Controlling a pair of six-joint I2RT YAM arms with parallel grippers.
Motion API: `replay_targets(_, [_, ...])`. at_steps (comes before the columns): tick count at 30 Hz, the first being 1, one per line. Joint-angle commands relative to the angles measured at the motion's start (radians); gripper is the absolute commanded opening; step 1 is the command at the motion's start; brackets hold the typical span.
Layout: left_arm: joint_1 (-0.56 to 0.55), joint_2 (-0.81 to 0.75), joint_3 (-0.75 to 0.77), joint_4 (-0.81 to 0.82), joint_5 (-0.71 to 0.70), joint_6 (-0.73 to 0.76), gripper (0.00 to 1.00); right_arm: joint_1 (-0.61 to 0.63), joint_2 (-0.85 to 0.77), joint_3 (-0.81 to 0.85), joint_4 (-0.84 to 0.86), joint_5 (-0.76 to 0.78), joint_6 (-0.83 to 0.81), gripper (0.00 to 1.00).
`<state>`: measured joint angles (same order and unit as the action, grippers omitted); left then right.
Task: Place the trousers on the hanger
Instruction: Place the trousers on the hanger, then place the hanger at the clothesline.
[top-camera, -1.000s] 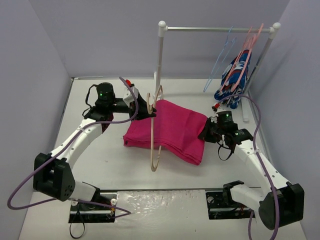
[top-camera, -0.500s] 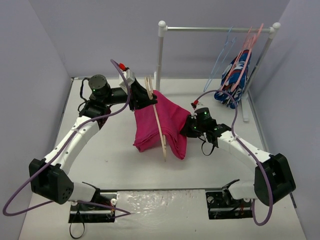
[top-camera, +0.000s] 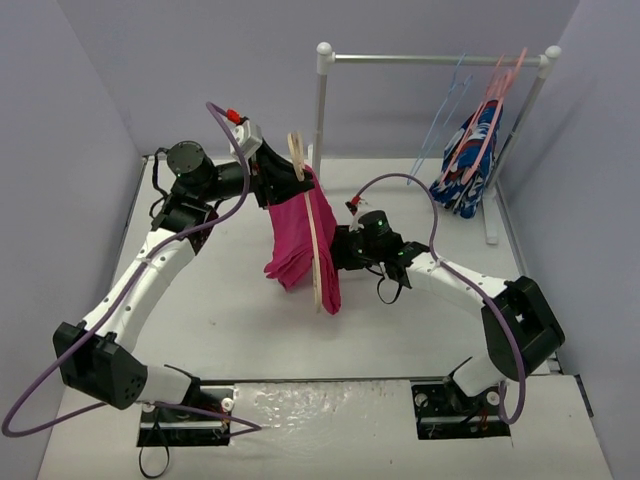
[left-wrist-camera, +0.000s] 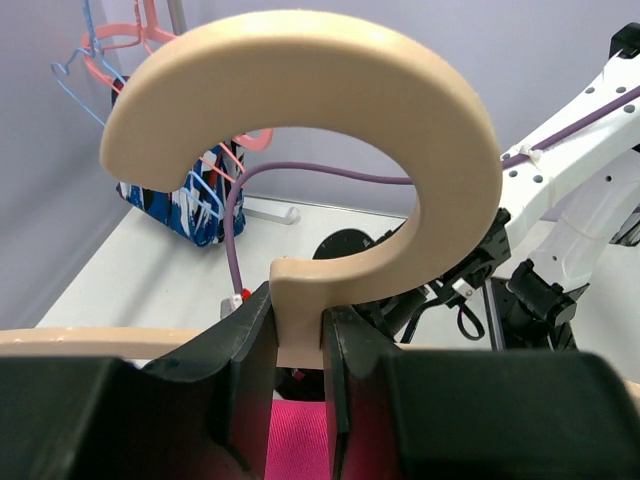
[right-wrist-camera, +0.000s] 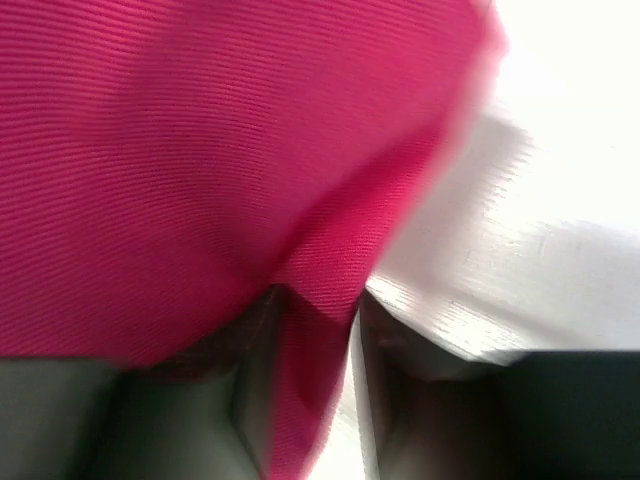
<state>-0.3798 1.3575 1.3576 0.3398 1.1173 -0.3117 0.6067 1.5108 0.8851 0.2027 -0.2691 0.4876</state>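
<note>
The beige hanger (top-camera: 316, 262) hangs tilted above the table, its hook neck (left-wrist-camera: 300, 310) clamped between the fingers of my left gripper (top-camera: 288, 186), which is shut on it. The magenta trousers (top-camera: 300, 235) drape over the hanger's bar and hang down in a bunch, their lower end near the table. In the left wrist view the big curved hook (left-wrist-camera: 400, 120) fills the frame and pink cloth (left-wrist-camera: 295, 445) shows below my left gripper (left-wrist-camera: 298, 345). My right gripper (top-camera: 338, 250) is at the trousers' right edge. Its jaws stand parted, with a fold of trousers (right-wrist-camera: 200, 150) lying loosely inside my right gripper (right-wrist-camera: 310, 380).
A white clothes rail (top-camera: 430, 58) stands at the back, its left post (top-camera: 319, 110) just behind the hanger. At its right end hang a thin blue wire hanger (top-camera: 445, 110), salmon-pink hangers (top-camera: 495, 90) and a blue patterned garment (top-camera: 468, 160). Grey walls close in on both sides.
My left arm has lifted the hanger up and back, pulling the trousers off the table into a hanging bunch. My right gripper followed leftward with the cloth edge and its jaws have parted.
</note>
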Motion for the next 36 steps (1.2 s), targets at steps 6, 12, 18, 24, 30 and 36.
replay_targets(6, [-0.021,-0.121,0.160,-0.084,-0.173,0.137,0.00,-0.001,-0.120,0.117,-0.189,0.184,-0.165,0.62])
replay_targets(12, [-0.113,-0.097,0.261,-0.470,-0.405,0.400,0.00,-0.001,-0.280,0.198,-0.359,0.323,-0.279,0.72])
replay_targets(18, [-0.178,-0.040,0.342,-0.618,-0.645,0.465,0.00,-0.001,-0.451,0.309,-0.490,0.318,-0.363,0.85])
replay_targets(24, [-0.221,0.033,0.402,-0.649,-0.776,0.432,0.00,-0.001,-0.519,0.418,-0.533,0.154,-0.406,0.88])
replay_targets(30, [-0.241,0.088,0.460,-0.640,-0.851,0.386,0.00,0.001,-0.475,0.459,-0.531,0.034,-0.424,0.86])
replay_targets(36, [-0.267,0.129,0.529,-0.647,-0.868,0.358,0.00,0.006,-0.405,0.479,-0.502,0.009,-0.432,0.85])
